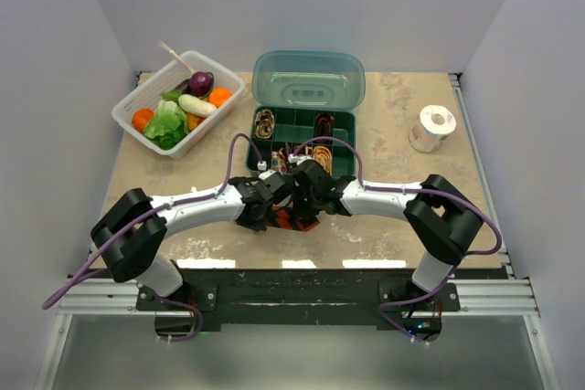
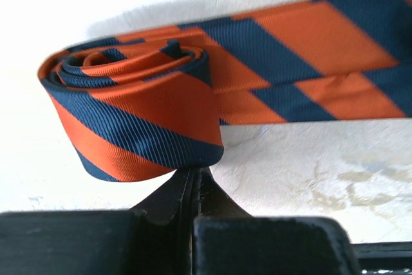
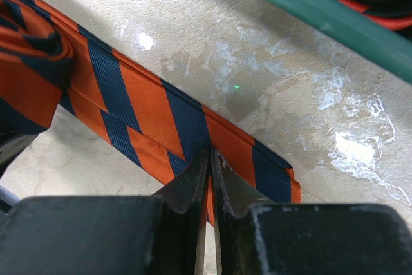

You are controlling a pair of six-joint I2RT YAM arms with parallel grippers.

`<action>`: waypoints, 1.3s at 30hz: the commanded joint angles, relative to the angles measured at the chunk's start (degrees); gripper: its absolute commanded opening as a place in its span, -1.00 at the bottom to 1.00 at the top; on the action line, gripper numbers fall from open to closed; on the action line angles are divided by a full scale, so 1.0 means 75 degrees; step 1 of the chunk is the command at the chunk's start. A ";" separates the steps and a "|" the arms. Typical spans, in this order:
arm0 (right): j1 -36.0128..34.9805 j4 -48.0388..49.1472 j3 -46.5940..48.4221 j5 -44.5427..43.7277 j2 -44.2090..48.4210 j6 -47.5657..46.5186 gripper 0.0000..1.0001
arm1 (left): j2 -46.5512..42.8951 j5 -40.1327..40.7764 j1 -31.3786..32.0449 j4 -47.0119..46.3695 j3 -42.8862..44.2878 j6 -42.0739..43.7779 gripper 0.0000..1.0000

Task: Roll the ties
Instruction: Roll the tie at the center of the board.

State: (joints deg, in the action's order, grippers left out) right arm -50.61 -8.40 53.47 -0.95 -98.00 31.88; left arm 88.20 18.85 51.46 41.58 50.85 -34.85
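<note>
The orange-red tie with navy stripes (image 1: 291, 220) lies on the table in front of the green box, between both grippers. In the left wrist view its rolled end is a coil (image 2: 141, 114) and the flat tail (image 2: 309, 62) runs off to the right. My left gripper (image 2: 196, 172) is shut, pinching the coil's lower edge; it also shows in the top view (image 1: 279, 204). My right gripper (image 3: 211, 154) is shut on the flat tail (image 3: 141, 107) near its end, and shows in the top view (image 1: 307, 200). Small coiled ties (image 1: 266, 122) sit in the box compartments.
The open green compartment box (image 1: 294, 116) stands just beyond the grippers, lid (image 1: 309, 79) tipped back; its rim (image 3: 309, 4) is close to the right gripper. A white basket (image 1: 131, 105) of toy vegetables is at far left. A white tape roll (image 1: 431, 127) is at far right.
</note>
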 commanded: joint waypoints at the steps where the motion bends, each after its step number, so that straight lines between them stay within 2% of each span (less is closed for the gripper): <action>1: -0.0037 -0.0333 0.0136 -0.0213 -0.0024 -0.0067 -0.81 | 0.0122 0.0416 0.0041 -0.0235 0.0427 -0.0076 -1.00; 12: -0.0026 -0.0368 0.0159 -0.0190 0.0023 -0.0090 -0.81 | -0.0053 -0.0028 0.0041 -0.0061 0.0404 -0.0018 -1.00; 17: -0.0166 -0.0707 0.0486 -0.0318 0.0351 -0.0219 -0.81 | -0.1268 -0.0649 0.0029 0.0057 0.0333 0.0169 -0.98; 18: -0.0247 -0.0731 0.0545 -0.0342 0.0398 -0.0242 -0.81 | -0.1481 -0.0743 0.0006 0.0046 0.0356 0.0205 -0.92; 20: -0.0330 -0.0743 0.0686 -0.0319 0.0526 -0.0278 -0.81 | -0.2042 -0.0978 -0.0134 -0.0001 0.0427 0.0310 -0.64; 21: -0.0400 -0.0743 0.0745 -0.0284 0.0550 -0.0301 -0.81 | -0.2208 -0.1048 -0.0193 -0.0141 0.0415 0.0311 -0.43; 22: -0.0447 -0.0731 0.0792 -0.0283 0.0562 -0.0313 -0.81 | -0.2523 -0.1037 -0.0286 -0.0200 0.0404 0.0311 -0.09; 25: -0.0564 -0.0544 0.1026 -0.0155 0.0469 -0.0359 -0.81 | -0.2946 -0.1189 -0.0837 -0.0750 0.0135 0.0264 0.23; 29: -0.0647 -0.0170 0.1435 0.0033 0.0223 -0.0477 -0.80 | -0.3135 -0.1271 -0.1773 -0.1254 -0.0298 0.0205 0.35; 31: -0.0658 0.0007 0.1542 0.0103 0.0036 -0.0524 -0.80 | -0.3310 -0.1633 -0.2149 -0.1722 -0.0474 0.0205 0.40; 35: -0.0682 0.0358 0.1927 0.0500 -0.0304 -0.0547 -0.81 | -0.3545 -0.2477 -0.3657 -0.2602 -0.1258 0.0276 0.44; 39: -0.0752 0.0675 0.2151 0.0689 -0.0621 -0.0477 -0.81 | -0.3709 -0.3402 -0.4656 -0.3549 -0.2021 0.0264 0.46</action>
State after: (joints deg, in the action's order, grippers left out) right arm -55.53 -7.53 66.32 1.32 -100.88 28.93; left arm 62.39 1.72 22.48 24.75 39.99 -33.36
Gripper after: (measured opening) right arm 0.098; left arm 0.723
